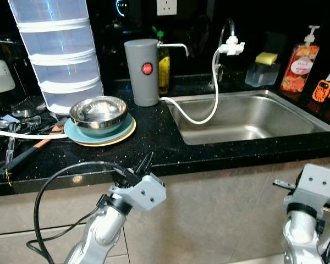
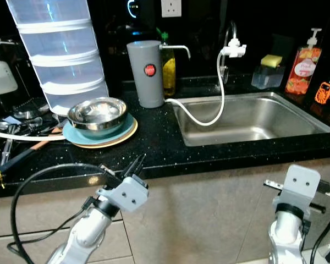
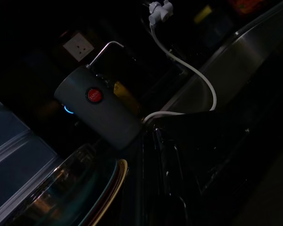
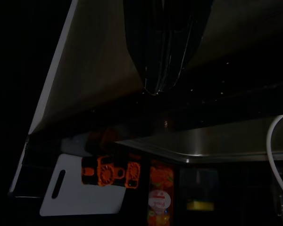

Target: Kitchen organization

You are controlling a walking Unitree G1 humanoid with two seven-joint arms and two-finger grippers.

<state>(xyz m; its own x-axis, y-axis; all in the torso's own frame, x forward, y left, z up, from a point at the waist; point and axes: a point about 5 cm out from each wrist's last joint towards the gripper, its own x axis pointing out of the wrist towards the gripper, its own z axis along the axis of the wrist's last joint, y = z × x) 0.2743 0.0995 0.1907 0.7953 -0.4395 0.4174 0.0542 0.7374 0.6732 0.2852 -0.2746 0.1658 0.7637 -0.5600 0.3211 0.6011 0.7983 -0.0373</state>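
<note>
Left eye view shows a black counter [image 1: 154, 143] with a sink [image 1: 253, 118]. A steel bowl [image 1: 98, 114] sits on plates [image 1: 102, 135], up and behind the left gripper [image 1: 144, 163], whose fingers are together. The right gripper's fingers can't be told.

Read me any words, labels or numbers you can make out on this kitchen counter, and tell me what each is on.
No text reads clearly.
Red round badge on the grey canister: lettering too small to read.
Label on the orange soap bottle: blurred, unreadable.
Wall socket: no markings legible.
</note>
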